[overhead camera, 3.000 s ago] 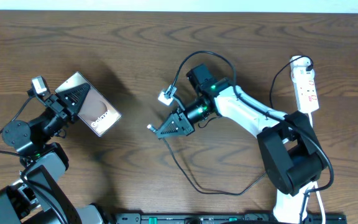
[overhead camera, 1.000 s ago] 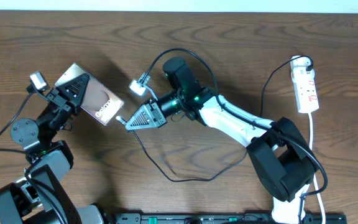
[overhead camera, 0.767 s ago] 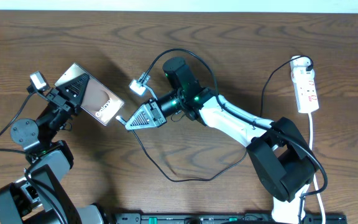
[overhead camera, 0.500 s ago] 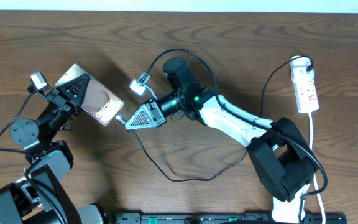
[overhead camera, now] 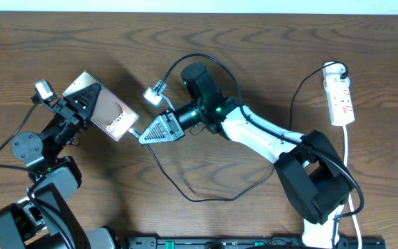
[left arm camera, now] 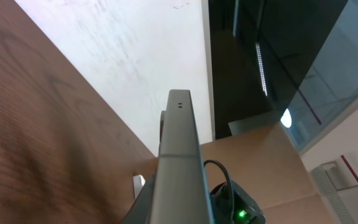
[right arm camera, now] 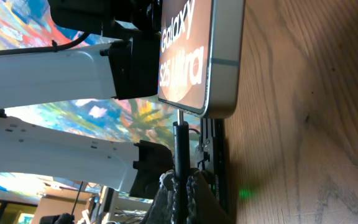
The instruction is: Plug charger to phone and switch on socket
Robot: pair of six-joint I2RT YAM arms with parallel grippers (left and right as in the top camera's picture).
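Overhead view is showing the left gripper (overhead camera: 81, 108) clamping the Galaxy phone (overhead camera: 110, 116) and holding it tilted above the wooden table (overhead camera: 268, 34). The right gripper (overhead camera: 142, 135) is pinching the charger (right arm camera: 180, 148) tightly just behind its plug tip, which is touching the phone's lower edge in the right wrist view. The white socket (overhead camera: 340, 95) is lying well apart, near the table's right edge.
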